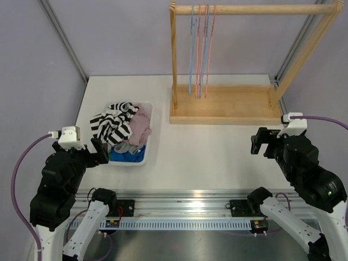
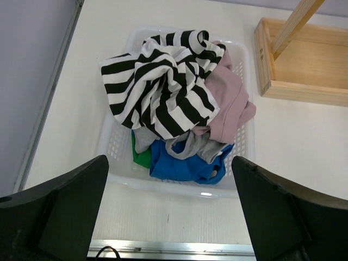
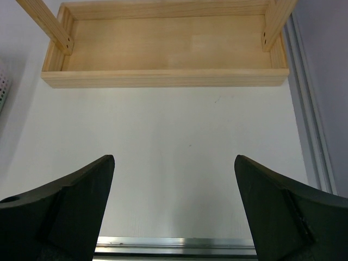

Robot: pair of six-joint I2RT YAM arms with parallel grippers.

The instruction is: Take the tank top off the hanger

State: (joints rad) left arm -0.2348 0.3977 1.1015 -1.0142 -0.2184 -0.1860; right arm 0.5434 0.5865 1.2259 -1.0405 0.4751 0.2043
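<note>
Several thin blue and pink hangers (image 1: 201, 49) hang bare from the wooden rack's top rail (image 1: 255, 9); no garment is on them. A black-and-white striped garment (image 1: 114, 122) lies on top of the clothes pile in the white basket (image 1: 128, 162); the left wrist view shows it crumpled (image 2: 157, 87) over pink, grey, blue and green clothes. My left gripper (image 1: 103, 151) is open and empty just in front of the basket's near rim (image 2: 174, 187). My right gripper (image 1: 263, 144) is open and empty over bare table, short of the rack's base (image 3: 163, 51).
The wooden rack's tray-like base (image 1: 223, 103) stands at the back right with two uprights. A metal rail (image 1: 179, 209) runs along the table's near edge. Grey walls and frame posts close in both sides.
</note>
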